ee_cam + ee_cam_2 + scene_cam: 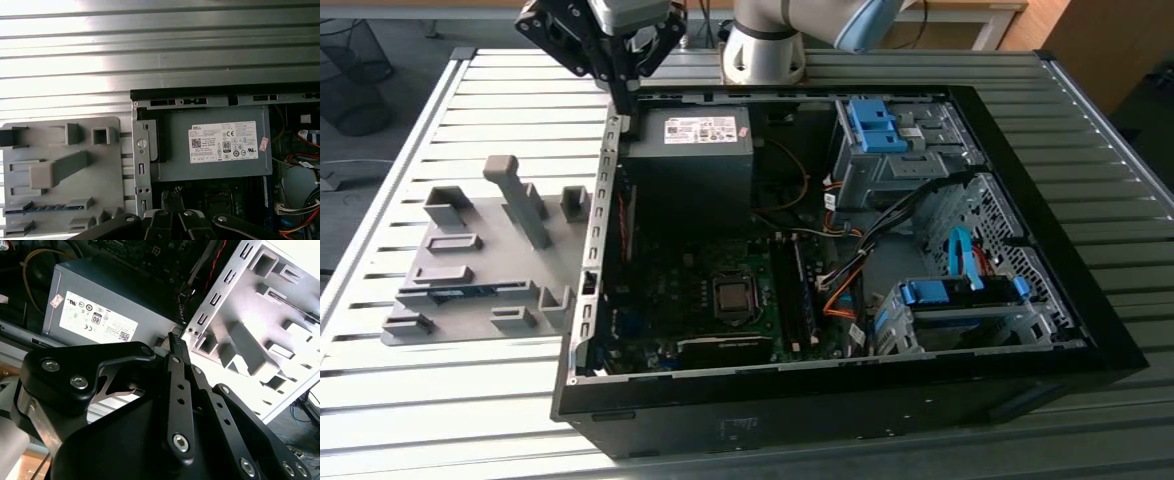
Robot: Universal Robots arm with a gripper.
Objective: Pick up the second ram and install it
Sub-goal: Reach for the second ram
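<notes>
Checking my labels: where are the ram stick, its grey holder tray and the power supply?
ram stick (42, 207), first wrist view, blue edge
grey holder tray (494, 262), exterior view, flat base
power supply (215, 171), first wrist view, grey casing

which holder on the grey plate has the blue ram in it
The longest, low holder: the second ram, a blue strip, lies in its slot. The other holders show only grey.

Gleaming in bare ribbed metal across the table. Looking matt and smooth in grey plastic over the holder tray. Wearing a matt black finish on the computer case. Showing dull grey sheet metal and a white paper label on the power supply. Glinting at shiny metal screw heads on the matt black gripper.
</notes>
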